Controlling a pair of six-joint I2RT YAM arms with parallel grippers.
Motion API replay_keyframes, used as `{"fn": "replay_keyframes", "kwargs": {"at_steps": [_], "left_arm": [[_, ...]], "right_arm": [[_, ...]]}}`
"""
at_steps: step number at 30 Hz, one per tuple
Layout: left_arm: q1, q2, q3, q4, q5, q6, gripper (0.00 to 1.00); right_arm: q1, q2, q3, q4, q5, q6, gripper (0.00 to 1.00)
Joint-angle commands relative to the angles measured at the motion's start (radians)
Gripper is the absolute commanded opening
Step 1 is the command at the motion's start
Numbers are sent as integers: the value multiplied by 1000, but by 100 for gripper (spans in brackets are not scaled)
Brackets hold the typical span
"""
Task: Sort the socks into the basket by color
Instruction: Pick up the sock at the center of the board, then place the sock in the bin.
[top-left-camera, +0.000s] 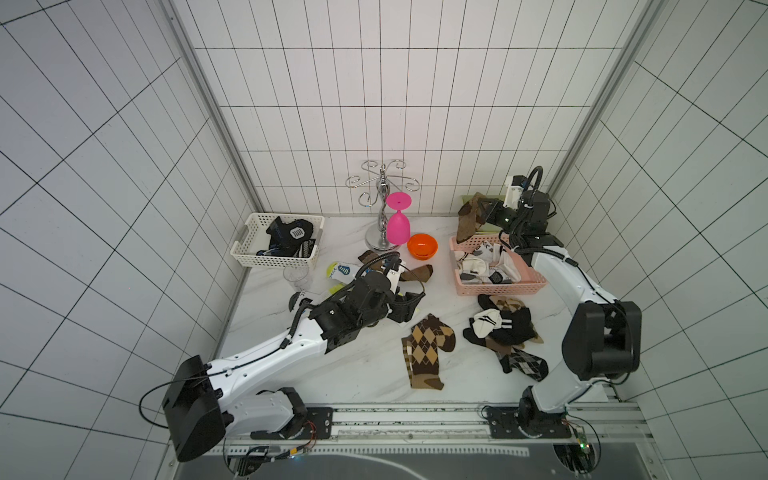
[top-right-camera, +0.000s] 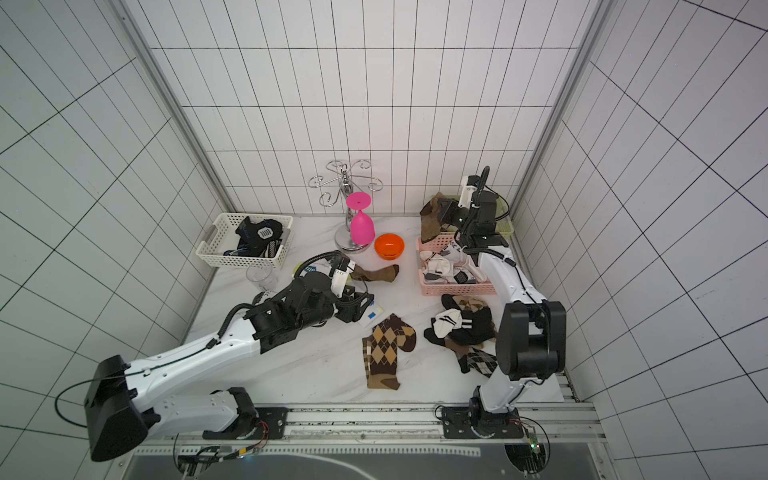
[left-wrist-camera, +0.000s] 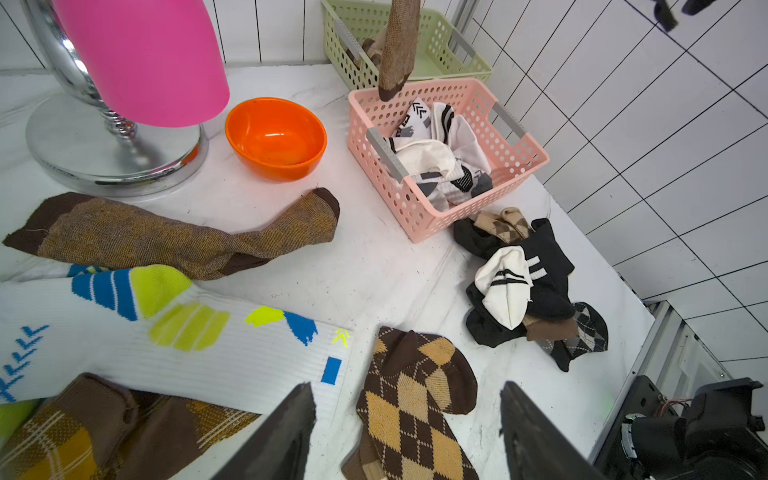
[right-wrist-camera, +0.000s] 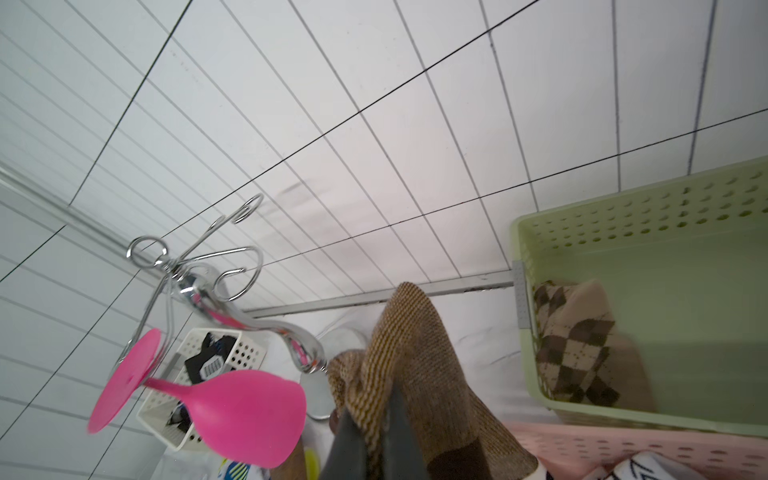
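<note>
Right gripper (right-wrist-camera: 372, 415) is clamped on 1 brown sock (top-left-camera: 467, 224), hung over the pink basket's (top-left-camera: 498, 289) far rim. Left gripper (left-wrist-camera: 406, 388) is spread wide, nothing held, just by 1 brown argyle sock (top-left-camera: 428, 345) laid flat in front of the pink basket. White socks (top-left-camera: 482, 266) are contained in it.

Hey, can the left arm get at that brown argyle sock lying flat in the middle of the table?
Probably yes: the left gripper is open close by the brown argyle sock, which shows between its jaws in the wrist view, uncovered.
</note>
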Motion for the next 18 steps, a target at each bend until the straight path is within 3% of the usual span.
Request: {"fn": "replay_keyframes", "kwargs": {"at_steps": [1,6,12,18], "left_arm": [[0,1,-17,6,9,-6,71],[2,7,-27,1,-5,-13,71],[10,23,-22,14,-17,-13,71],[39,66,12,1,0,-4,71]], "right_arm": [[-11,47,65,241,177,-30,0],[-33,146,112,389,258,-66,0],[-43,288,236,368,364,-151,0],[-83,455,371,276,360,-176,0]]}}
